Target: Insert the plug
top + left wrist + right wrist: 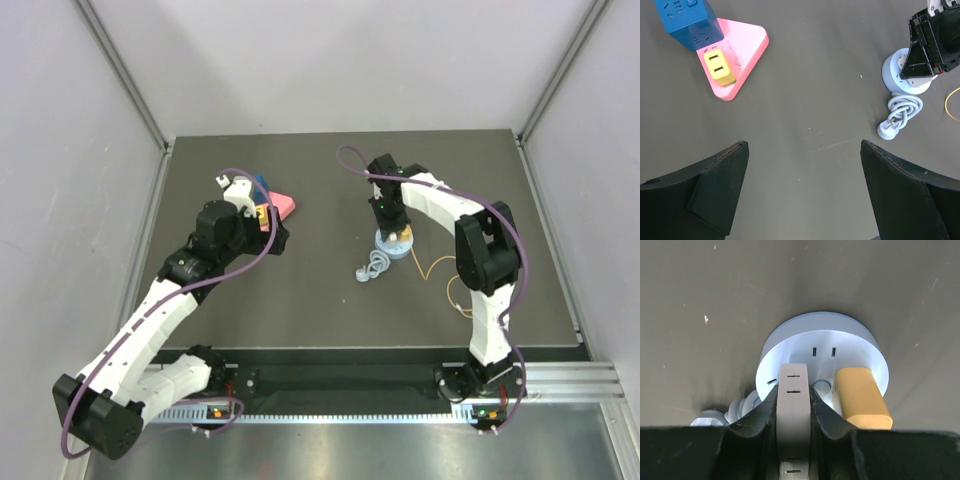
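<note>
The plug, a yellow-orange block, stands seated on the light-blue round disc, just right of my right gripper's fingers. Its thin yellow wire loops to the right on the table. In the top view the plug shows beside the right gripper. My right gripper is shut on a small white block that rests on the disc's top. My left gripper is open and empty above bare table, near a pink triangular socket.
The disc's grey cord lies coiled at its front left. A yellow two-slot adapter sits on the pink socket, with a blue cube socket behind it. Grey walls close in the table on three sides.
</note>
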`<state>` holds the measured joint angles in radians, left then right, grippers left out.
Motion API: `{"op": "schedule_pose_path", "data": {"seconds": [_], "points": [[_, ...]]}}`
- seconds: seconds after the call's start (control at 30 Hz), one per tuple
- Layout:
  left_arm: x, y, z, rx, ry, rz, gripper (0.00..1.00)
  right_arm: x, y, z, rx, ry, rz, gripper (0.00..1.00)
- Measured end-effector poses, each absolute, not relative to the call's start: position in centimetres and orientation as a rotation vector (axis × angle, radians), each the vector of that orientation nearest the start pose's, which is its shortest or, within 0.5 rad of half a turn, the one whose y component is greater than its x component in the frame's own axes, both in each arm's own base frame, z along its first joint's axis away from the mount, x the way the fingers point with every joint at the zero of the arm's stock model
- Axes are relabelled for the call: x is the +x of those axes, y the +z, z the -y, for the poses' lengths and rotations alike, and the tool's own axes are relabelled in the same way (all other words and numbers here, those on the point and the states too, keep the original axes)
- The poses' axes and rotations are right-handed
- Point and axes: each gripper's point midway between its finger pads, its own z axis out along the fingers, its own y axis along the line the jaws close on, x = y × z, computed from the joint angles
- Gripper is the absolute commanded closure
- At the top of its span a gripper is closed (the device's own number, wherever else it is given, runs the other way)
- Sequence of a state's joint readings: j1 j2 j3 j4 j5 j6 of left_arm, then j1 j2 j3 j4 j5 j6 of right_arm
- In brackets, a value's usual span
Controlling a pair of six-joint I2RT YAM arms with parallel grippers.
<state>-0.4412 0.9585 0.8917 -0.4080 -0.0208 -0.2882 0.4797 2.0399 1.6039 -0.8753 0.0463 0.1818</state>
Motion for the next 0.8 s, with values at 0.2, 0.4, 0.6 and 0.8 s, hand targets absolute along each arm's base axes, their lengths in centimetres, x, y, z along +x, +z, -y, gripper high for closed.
{"op": "schedule_pose_path", "data": {"seconds": [0.2,0.4,0.6,0.8], "points": [[28.6,22.3,14.4,0.145,-0.431,-2.068,0.03,36.5,4.7,-19.0,-0.384,0.057,-2.842,1.0],[28.7,22.3,14.3,0.14,-0.421,-2.067,0.03,36.5,4.9,-19.0,-0.375,0.054,-2.839,0.84],[28.9,22.0,14.1,0.135,-0.404,-2.077,0.03,37.0,5.2,-19.6,-0.369,0.062,-2.836,0.62],[29.1,21.8,14.3,0.13,-0.407,-2.097,0.03,37.7,5.7,-19.9,-0.372,0.075,-2.815,0.57]]}}
